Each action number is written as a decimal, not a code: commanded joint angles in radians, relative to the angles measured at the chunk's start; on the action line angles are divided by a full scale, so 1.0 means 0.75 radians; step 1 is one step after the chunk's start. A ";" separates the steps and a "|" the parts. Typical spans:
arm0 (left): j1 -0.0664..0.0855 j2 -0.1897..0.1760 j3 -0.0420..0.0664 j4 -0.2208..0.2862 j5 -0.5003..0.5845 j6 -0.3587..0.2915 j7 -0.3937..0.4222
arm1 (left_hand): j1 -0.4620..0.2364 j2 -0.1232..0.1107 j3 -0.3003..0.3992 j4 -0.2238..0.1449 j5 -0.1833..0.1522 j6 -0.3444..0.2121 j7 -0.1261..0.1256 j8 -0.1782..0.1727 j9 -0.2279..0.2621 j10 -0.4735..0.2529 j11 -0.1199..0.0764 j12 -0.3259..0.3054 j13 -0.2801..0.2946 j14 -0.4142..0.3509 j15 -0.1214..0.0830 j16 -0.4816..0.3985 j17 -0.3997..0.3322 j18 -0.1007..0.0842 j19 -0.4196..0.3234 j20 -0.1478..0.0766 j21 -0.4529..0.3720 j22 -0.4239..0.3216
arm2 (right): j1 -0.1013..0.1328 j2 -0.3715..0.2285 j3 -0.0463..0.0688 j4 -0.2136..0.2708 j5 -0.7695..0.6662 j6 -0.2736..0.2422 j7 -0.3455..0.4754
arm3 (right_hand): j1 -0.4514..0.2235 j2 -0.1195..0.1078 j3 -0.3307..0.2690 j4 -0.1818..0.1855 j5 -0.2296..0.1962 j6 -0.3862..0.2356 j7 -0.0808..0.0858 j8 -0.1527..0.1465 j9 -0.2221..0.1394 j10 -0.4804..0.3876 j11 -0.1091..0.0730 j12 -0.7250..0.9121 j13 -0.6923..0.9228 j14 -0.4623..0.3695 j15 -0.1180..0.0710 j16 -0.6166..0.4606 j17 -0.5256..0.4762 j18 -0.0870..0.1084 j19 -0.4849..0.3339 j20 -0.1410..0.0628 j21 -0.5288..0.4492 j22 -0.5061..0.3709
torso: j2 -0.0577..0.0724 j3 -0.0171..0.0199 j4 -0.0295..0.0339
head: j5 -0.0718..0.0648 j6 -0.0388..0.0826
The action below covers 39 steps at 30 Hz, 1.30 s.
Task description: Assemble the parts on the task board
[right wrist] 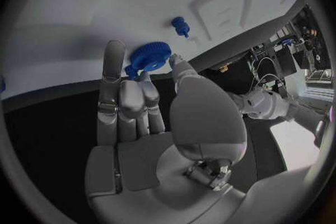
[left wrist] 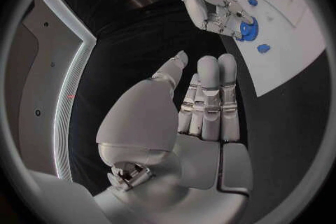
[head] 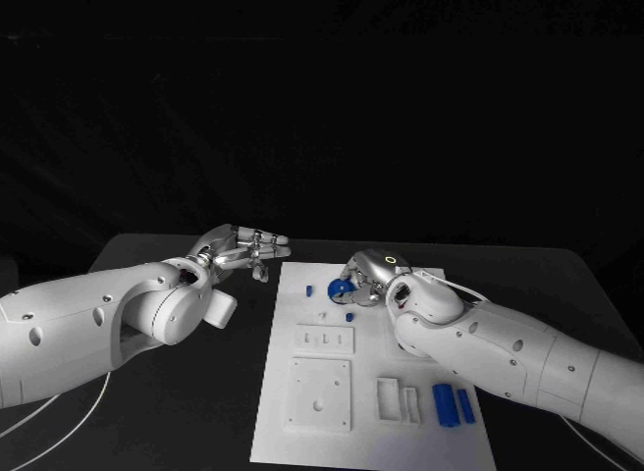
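Bare black table (head: 167, 392) beside task board (head: 301, 437)

A black tabletop (head: 181, 412) with a matte surface stands against a dark background. Two thin white cables (head: 68, 400) curve across it near its left edge, toward the front corner.

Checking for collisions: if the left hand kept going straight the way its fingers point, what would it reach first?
Probably the right hand, which holds a blue gear over the task board, just ahead of the left hand. Depth is unclear, so it might pass beside it.
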 commanded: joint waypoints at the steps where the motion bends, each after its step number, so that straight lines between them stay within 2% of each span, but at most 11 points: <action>1: 0.001 0.000 0.001 0.001 -0.003 0.020 0.007 | -0.002 -0.001 0.007 0.000 0.004 -0.012 0.001 -0.004 0.002 -0.009 -0.001 -0.004 0.001 0.008 0.003 0.008 -0.002 0.023 -0.008 0.005 0.007 -0.001 | -0.002 -0.014 0.000 0.017 0.026 -0.061 0.026 | 0.003 -0.010 -0.009 0.017 -0.008 -0.011 -0.001 0.000 0.001 -0.003 0.005 0.004 -0.001 0.005 0.007 0.000 0.002 0.011 0.054 0.006 0.007 -0.004 | 0.000 0.0017 -0.0013 | 0.001 0.002; 6: 0.001 -0.002 0.001 0.000 -0.003 0.020 0.006 | -0.002 -0.001 0.007 0.000 0.004 -0.012 0.001 -0.004 0.002 -0.009 -0.001 -0.004 0.001 0.008 0.003 0.008 -0.002 0.023 -0.008 0.005 0.007 -0.001 | -0.003 -0.043 0.001 0.045 0.059 -0.141 0.053 | 0.016 -0.021 -0.038 0.029 -0.024 -0.023 0.003 0.000 0.000 -0.002 0.008 0.007 0.000 0.004 0.009 -0.001 0.001 0.015 0.054 0.007 0.010 -0.013 | -0.001 0.0019 -0.0019 | -0.001 0.005; 8: 0.001 -0.004 0.001 -0.001 -0.003 0.019 0.006 | -0.002 -0.001 0.007 0.000 0.004 -0.012 0.001 -0.004 0.002 -0.009 -0.001 -0.004 0.001 0.008 0.003 0.008 -0.002 0.023 -0.008 0.005 0.007 -0.001 | -0.003 -0.057 0.003 0.059 0.089 -0.175 0.071 | 0.023 -0.026 -0.087 0.047 0.000 -0.037 0.005 0.000 -0.001 -0.004 0.010 0.008 0.001 0.004 0.010 -0.001 0.002 0.022 0.053 0.009 0.011 -0.019 | -0.002 0.0019 -0.0033 | -0.001 0.005; 14: 0.001 -0.008 0.001 -0.003 -0.003 0.017 0.007 | -0.002 0.000 0.007 -0.002 0.005 -0.014 0.001 -0.004 0.002 -0.010 -0.001 -0.004 0.001 0.007 0.003 0.008 -0.002 0.023 -0.008 0.006 0.009 -0.004 | -0.003 -0.105 0.030 0.105 0.162 -0.240 0.116 | 0.060 -0.015 -0.115 0.035 0.026 -0.036 0.006 0.000 -0.001 -0.003 0.011 0.012 0.004 0.004 0.012 0.000 0.003 0.025 0.052 0.012 0.015 -0.028 | -0.002 0.0023 -0.0034 | -0.007 0.011; 17: 0.001 -0.011 0.001 -0.004 -0.003 0.017 0.007 | -0.002 0.000 0.007 -0.002 0.005 -0.014 0.001 -0.004 0.002 -0.010 -0.001 -0.004 0.001 0.007 0.003 0.008 -0.002 0.023 -0.008 0.006 0.009 -0.004 | -0.003 -0.133 0.051 0.126 0.185 -0.252 0.125 | 0.062 -0.010 -0.077 0.002 0.017 -0.018 0.003 -0.001 0.000 -0.002 0.009 0.012 0.004 0.004 0.010 -0.001 0.003 0.020 0.052 0.010 0.016 -0.032 | -0.003 0.0032 -0.0050 | -0.012 0.014; 21: 0.001 -0.015 0.001 -0.006 -0.002 0.017 0.009 | -0.002 0.000 0.007 -0.002 0.005 -0.014 0.001 -0.004 0.002 -0.010 -0.001 -0.004 0.001 0.007 0.003 0.008 -0.002 0.023 -0.008 0.006 0.009 -0.004 | -0.003 -0.205 0.086 0.159 0.269 -0.239 0.167 | 0.078 0.007 0.008 -0.078 0.022 -0.008 0.004 -0.001 -0.002 -0.002 0.008 0.011 0.004 0.003 0.009 -0.005 0.001 0.018 0.052 0.008 0.017 -0.038 | -0.003 0.0015 -0.0077 | -0.025 0.019; 23: 0.001 -0.018 0.001 -0.007 -0.002 0.017 0.012 | -0.002 0.000 0.007 -0.002 0.005 -0.014 0.001 -0.004 0.002 -0.010 -0.001 -0.004 0.001 0.007 0.003 0.008 -0.002 0.023 -0.008 0.006 0.009 -0.004 | -0.002 -0.256 0.100 0.178 0.353 -0.213 0.206 | 0.105 0.031 0.072 -0.135 0.009 -0.007 0.008 -0.001 -0.004 -0.007 0.010 0.006 0.002 0.002 0.009 -0.011 -0.003 0.019 0.050 0.008 0.015 -0.039 | -0.004 0.0028 -0.0126 | -0.024 0.021; 26: 0.001 -0.024 0.000 -0.008 -0.002 0.017 0.015 | -0.002 0.000 0.007 -0.002 0.005 -0.012 0.001 -0.004 0.002 -0.009 -0.001 -0.004 0.001 0.007 0.003 0.007 -0.003 0.023 -0.009 0.006 0.008 -0.005 | -0.002 -0.325 0.117 0.202 0.452 -0.175 0.258 | 0.094 0.044 0.133 -0.224 0.015 0.000 0.008 -0.002 -0.005 -0.012 0.009 0.001 -0.002 0.002 0.008 -0.019 -0.008 0.018 0.049 0.008 0.010 -0.040 | -0.004 0.0041 -0.0221 | -0.029 0.022; 32: 0.001 -0.028 -0.001 -0.020 -0.001 0.017 0.019 | -0.001 0.000 0.008 -0.003 0.005 -0.011 0.001 -0.004 0.002 -0.007 -0.001 -0.004 0.001 0.006 0.003 0.006 -0.003 0.023 -0.010 0.006 0.008 -0.006 | -0.002 -0.432 0.150 0.212 0.545 -0.117 0.364 | 0.085 0.066 0.165 -0.313 0.031 0.005 0.008 -0.002 -0.007 -0.014 0.008 -0.002 -0.005 0.001 0.009 -0.025 -0.009 0.014 0.047 0.008 0.007 -0.034 | -0.005 0.0136 -0.0423 | -0.027 0.028; 35: 0.000 -0.033 -0.002 -0.024 -0.001 0.018 0.021 | -0.001 0.000 0.008 -0.003 0.005 -0.011 0.001 -0.004 0.002 -0.007 -0.001 -0.004 0.001 0.006 0.003 0.006 -0.003 0.023 -0.010 0.006 0.008 -0.006 | -0.002 -0.464 0.155 0.208 0.560 -0.123 0.394 | 0.079 0.075 0.164 -0.309 -0.011 -0.009 0.011 -0.001 -0.006 -0.019 0.010 -0.008 -0.010 -0.002 0.011 -0.035 -0.018 0.011 0.045 0.010 0.001 -0.035 | -0.003 0.0192 -0.0490 | -0.023 0.032; 39: -0.001 -0.037 -0.003 -0.027 -0.001 0.020 0.023 | -0.001 0.000 0.010 -0.004 0.004 -0.009 0.000 -0.004 0.002 -0.007 -0.001 -0.004 0.001 0.007 0.003 0.006 -0.003 0.022 -0.012 0.006 0.006 -0.008 | -0.003 -0.492 0.158 0.198 0.567 -0.125 0.412 | 0.085 0.074 0.166 -0.310 -0.005 -0.002 0.010 -0.001 -0.006 -0.019 0.009 -0.008 -0.011 -0.001 0.010 -0.038 -0.021 0.010 0.046 0.010 -0.002 -0.035 | -0.003 0.0262 -0.0514 | -0.030 0.027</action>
